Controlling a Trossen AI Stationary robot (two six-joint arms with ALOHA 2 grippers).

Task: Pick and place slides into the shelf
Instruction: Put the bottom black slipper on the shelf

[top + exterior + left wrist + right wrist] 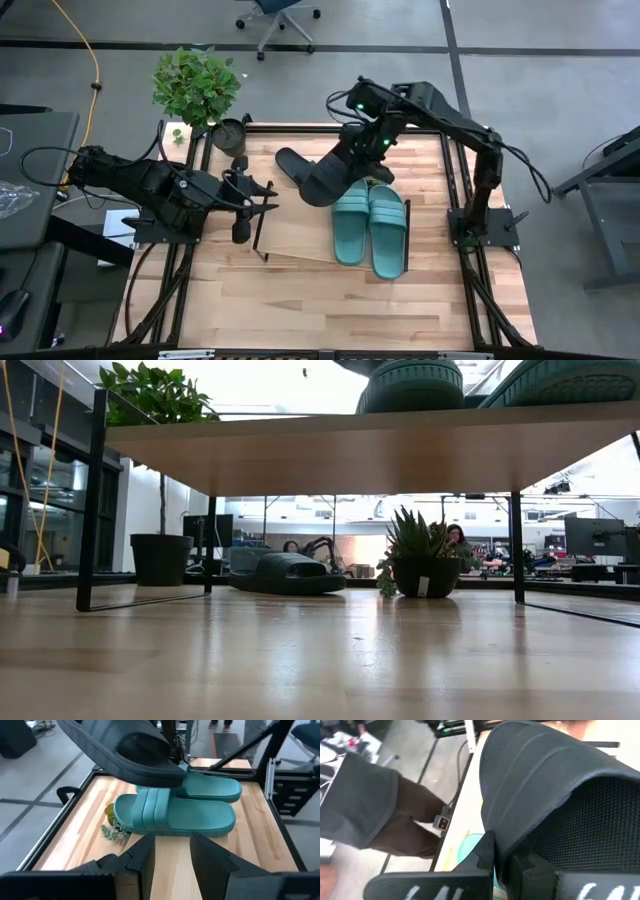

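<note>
The shelf (300, 235) is a light plank on thin black legs in the middle of the table. Two teal slides (370, 228) lie side by side on its right part, soles down; they also show in the left wrist view (175, 812). My right gripper (506, 860) is shut on a black slide (328, 178), held above the shelf's far edge. A second black slide (285, 573) lies sole-down on the table beyond the shelf (290, 160). My left gripper (172, 854) holds the shelf's left edge (262, 198). My right gripper holds the black slide by the edge of its wide strap (492, 827), one finger (487, 851) on the ribbed outer face and the other (527, 867) on the meshed inner face. The slide is lifted clear of the shelf and tilted above the teal slides (125, 750).
A large potted plant (200, 88) stands at the table's far left corner. A small potted plant (415, 565) stands on the table beyond the shelf. People and desks show in the room behind. Bare plank lies left of the teal slides (295, 240).
</note>
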